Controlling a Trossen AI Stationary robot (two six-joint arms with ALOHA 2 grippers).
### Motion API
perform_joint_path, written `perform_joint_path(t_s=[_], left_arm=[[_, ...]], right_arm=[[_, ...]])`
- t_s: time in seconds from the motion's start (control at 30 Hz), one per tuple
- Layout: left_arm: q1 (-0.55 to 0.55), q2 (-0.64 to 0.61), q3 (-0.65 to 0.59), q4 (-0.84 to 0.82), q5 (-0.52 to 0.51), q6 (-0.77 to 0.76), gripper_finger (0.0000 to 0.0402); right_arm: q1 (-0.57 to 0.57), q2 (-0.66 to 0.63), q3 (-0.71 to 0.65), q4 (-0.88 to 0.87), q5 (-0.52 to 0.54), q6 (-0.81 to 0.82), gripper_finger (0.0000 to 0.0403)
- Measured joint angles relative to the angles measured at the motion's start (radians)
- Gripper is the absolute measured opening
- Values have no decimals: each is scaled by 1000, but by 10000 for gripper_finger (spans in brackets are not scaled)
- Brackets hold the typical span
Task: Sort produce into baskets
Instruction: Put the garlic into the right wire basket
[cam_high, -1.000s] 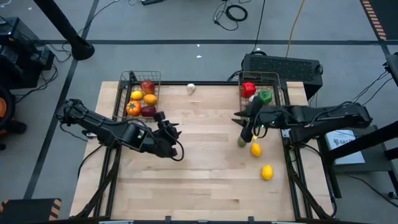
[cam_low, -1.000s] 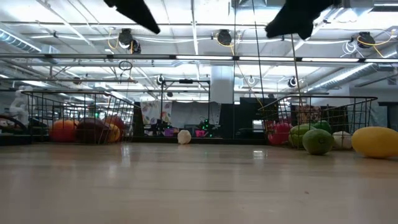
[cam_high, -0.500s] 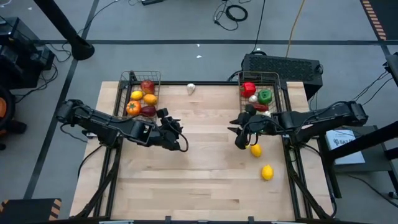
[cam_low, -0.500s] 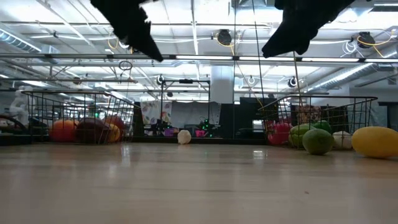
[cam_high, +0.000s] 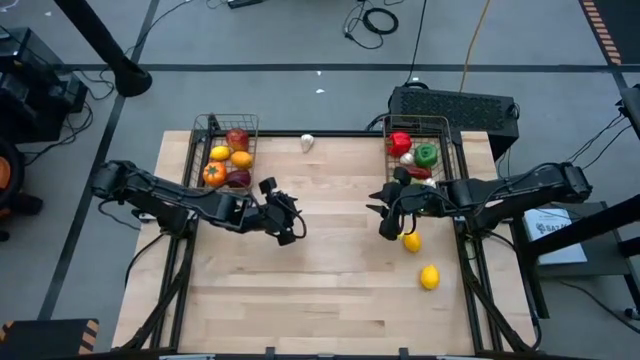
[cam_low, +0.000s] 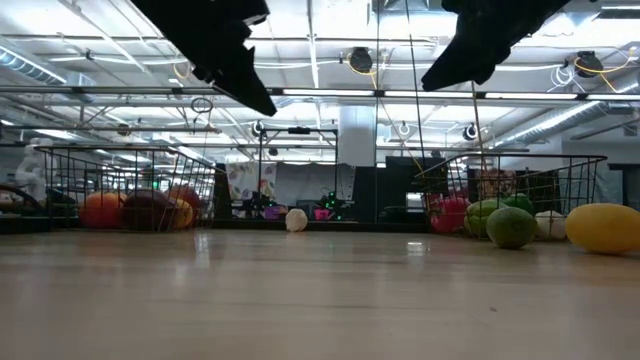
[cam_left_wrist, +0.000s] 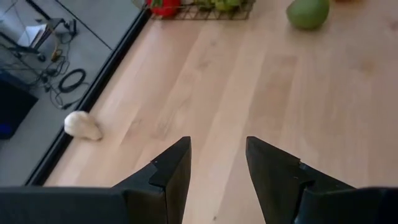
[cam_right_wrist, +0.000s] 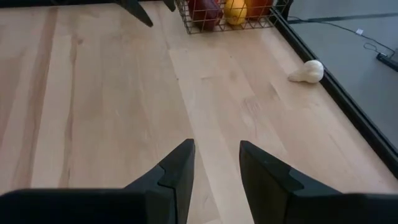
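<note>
Both tools hang above the tabletop with jaws parted and nothing held: the left tool (cam_high: 284, 218) sits out from the left basket (cam_high: 228, 152), the right tool (cam_high: 386, 217) just out from the right basket (cam_high: 420, 150). Loose pieces wait: a garlic (cam_high: 307, 142) at the far edge between the baskets, a green fruit (cam_low: 511, 227), and two lemons (cam_high: 411, 240) near the right edge. For the garlic, the left tool should drop low and close across its width. It lies on its side with its narrow end toward the table centre, long axis pointing away from the far edge.
</note>
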Motion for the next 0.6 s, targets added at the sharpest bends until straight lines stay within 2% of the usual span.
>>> perform_joint_path(t_s=[0.2,0.4,0.47,0.6], left_arm=[[27,0,0,0,-12,0,161],[49,0,0,-5,-35,-34,161],[56,0,0,-2,-70,-49,161],[74,0,0,11,-221,-89,161]], right_arm=[[-12,0,1,40,84,-42,118],[-60,38,2,157,82,-126,118],[-75,71,3,208,82,-146,118],[-95,141,7,257,79,-162,118]])
